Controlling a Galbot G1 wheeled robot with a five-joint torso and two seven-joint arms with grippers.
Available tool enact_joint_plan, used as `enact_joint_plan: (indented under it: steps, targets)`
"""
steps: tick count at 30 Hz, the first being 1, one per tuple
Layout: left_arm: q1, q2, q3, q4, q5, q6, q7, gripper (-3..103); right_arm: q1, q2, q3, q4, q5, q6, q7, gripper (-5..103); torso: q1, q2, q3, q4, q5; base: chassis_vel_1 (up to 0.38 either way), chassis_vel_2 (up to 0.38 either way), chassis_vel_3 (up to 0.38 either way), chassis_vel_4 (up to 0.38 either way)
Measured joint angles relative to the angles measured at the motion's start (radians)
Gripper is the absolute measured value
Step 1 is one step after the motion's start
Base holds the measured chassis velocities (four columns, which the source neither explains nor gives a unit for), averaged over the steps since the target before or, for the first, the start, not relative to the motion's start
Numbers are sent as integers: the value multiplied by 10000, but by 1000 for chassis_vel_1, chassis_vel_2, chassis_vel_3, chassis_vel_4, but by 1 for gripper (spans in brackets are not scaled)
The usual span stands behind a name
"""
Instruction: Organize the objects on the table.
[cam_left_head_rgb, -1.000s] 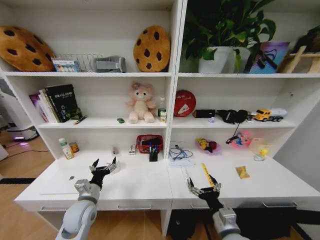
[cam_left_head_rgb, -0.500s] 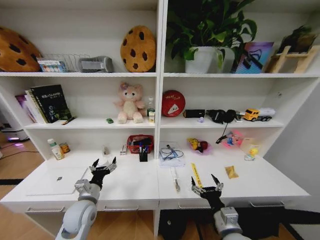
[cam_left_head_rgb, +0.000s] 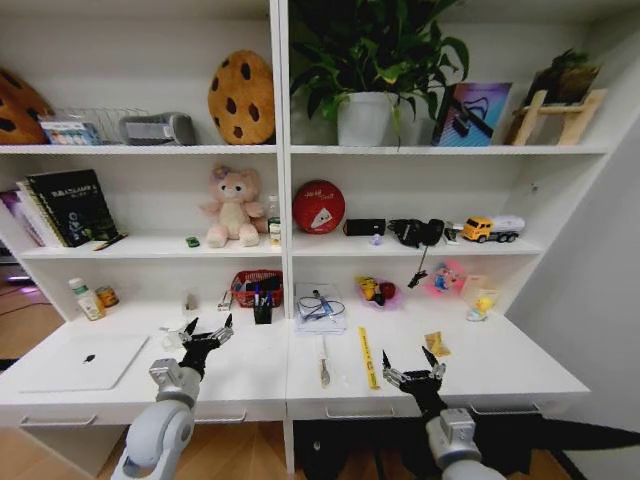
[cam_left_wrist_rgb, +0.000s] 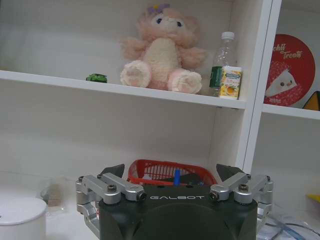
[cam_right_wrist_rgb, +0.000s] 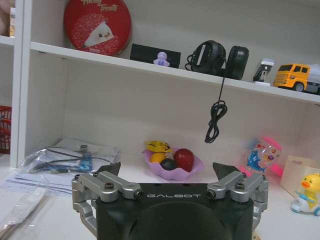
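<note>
The long white desk (cam_left_head_rgb: 250, 385) carries a slim silver-white laptop (cam_left_head_rgb: 85, 361) lying flat near its left end, close to the front edge. Both grippers hang above the front edge, jaws spread wide and empty: the left gripper (cam_left_head_rgb: 206, 332) left of centre, the right gripper (cam_left_head_rgb: 413, 367) toward the right end. A tiny green toy car (cam_left_head_rgb: 192, 241) sits on the shelf above, beside the pink plush bear (cam_left_head_rgb: 231, 206).

Laptop (cam_left_head_rgb: 84, 361) lies on table (cam_left_head_rgb: 250, 375), left of marker (cam_left_head_rgb: 324, 361).
</note>
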Motion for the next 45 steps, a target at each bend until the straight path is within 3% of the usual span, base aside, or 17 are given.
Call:
enact_joint_plan:
  steps: [13,17,20,22,27,29,30,32,34,36,40,45]
  targets:
    - [0,0,1,0,0,0,0,100,633,95,-46,-437,53,-152,281,100,0,0,0,0,2,-139,-145,131,135]
    - [0,0,2,0,0,0,0,100,1305,297,-90,-849,348,-571,1009,100,1,0,0,-1,0,-54,-60,32,56]
    - [0,0,-1,0,1,0,0,100,1988,397,109,-1255,1085,-1527,1859,100,0,0,0,1,-2,0,0,0,0]
    - [0,0,-2,0,0,0,0,100,2146,382,306,-1409,1278,-1760,1843,100,0,0,1,1,0,0,0,0,0]
    - [0,1,-3,1,0,0,-1,100,2745,296,1196,-2362,1566,-2104,841,100,0,0,1,-1,1,0,0,0,0]
    - [0,0,-1,1,0,0,-1,100,3442,-169,2258,-3206,2746,-2705,-833,100,0,0,1,-1,3,0,0,0,0]
    - [0,0,-1,1,0,0,-1,100,3442,-169,2258,-3206,2746,-2705,-833,100,0,0,1,-1,3,0,0,0,0]
    - [0,0,-1,0,0,0,-1,100,3809,-461,2751,-3359,3332,-3482,-1741,100,1,0,1,-3,1,0,0,0,0]
    - [0,0,-1,0,0,0,-1,100,3923,-539,2830,-3362,3533,-3822,-1873,100,0,0,1,-2,0,0,0,0,0]
    - [0,0,-1,0,0,0,-1,100,4278,-709,2949,-3328,3994,-4975,-2143,100,1,0,1,-1,0,0,0,0,0]
    - [0,0,-1,0,0,0,-1,100,4595,-756,2796,-3443,4220,-5334,-2073,100,0,0,1,-3,-1,0,0,0,0]
    - [0,0,-1,0,1,0,-1,100,5664,-838,1887,-4239,4159,-5434,-1456,100,1,0,1,1,0,0,0,0,0]
